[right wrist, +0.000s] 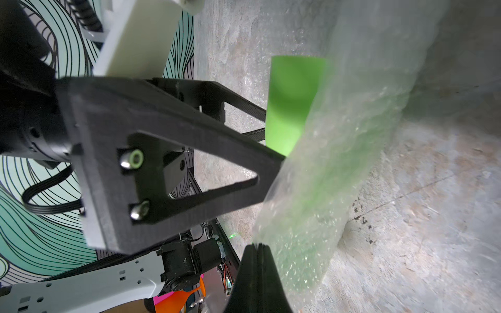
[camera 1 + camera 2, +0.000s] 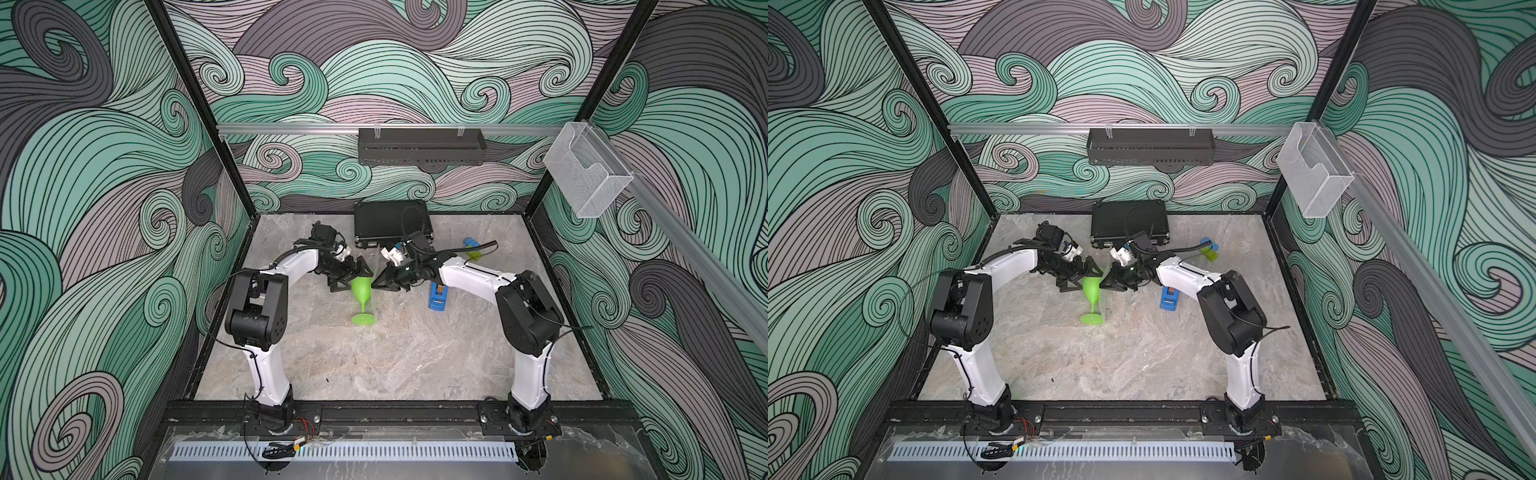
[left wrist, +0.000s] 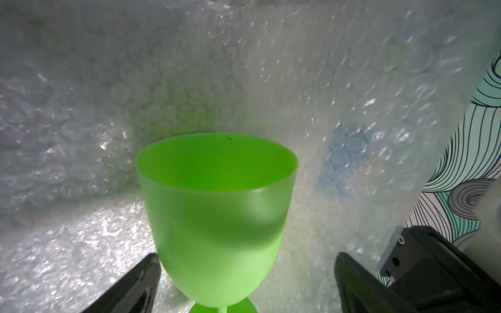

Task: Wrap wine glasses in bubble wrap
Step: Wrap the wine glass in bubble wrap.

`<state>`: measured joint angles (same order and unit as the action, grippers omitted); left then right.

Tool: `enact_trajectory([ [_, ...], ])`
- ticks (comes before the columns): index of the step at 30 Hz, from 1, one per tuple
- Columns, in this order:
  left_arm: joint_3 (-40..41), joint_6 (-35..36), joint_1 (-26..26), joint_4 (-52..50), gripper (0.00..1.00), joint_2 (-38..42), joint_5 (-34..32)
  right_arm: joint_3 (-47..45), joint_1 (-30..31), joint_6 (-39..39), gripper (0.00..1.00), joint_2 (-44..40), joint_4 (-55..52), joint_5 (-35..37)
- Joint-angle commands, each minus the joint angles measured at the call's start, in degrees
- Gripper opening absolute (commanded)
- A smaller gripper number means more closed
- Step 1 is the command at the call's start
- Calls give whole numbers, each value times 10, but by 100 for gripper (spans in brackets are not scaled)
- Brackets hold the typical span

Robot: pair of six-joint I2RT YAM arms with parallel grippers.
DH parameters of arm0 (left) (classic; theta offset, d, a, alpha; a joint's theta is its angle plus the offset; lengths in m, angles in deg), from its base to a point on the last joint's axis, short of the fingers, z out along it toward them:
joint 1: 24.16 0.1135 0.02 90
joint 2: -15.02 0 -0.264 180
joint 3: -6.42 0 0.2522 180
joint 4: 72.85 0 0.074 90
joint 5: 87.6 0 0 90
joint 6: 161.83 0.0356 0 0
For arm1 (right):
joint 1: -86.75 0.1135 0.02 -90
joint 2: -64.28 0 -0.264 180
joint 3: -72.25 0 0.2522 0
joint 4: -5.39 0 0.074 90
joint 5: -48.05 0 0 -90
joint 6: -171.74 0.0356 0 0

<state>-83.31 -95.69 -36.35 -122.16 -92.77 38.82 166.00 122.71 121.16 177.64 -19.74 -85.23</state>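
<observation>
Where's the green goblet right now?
In a top view the goblet stands mid-table between the left gripper's open jaws, with the right gripper just beside it.

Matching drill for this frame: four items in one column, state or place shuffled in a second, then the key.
Column 1
1. left gripper
2. right gripper
3. goblet
4. black case

Column 2
A. standing upright on the table
B. shut on the bubble wrap
C. lying flat at the table's far edge
D. open, jaws on either side of the goblet's bowl

Pairs: 1-D, 2-B, 3-A, 4-C
</observation>
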Motion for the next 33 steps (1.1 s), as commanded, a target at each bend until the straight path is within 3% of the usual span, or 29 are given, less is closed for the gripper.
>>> enact_trajectory([
  [1, 4, 11, 5, -5, 99, 15, 16, 27, 9, -8, 0, 24, -19, 6],
  [14, 22, 17, 17, 1, 98, 45, 35, 65, 20, -17, 0, 54, -37, 11],
  [30, 17, 37, 17, -4, 97, 17, 40, 81, 28, -27, 0, 67, -37, 0],
  [33, 17, 36, 17, -6, 90, 14, 26, 84, 29, -28, 0, 68, -37, -4],
])
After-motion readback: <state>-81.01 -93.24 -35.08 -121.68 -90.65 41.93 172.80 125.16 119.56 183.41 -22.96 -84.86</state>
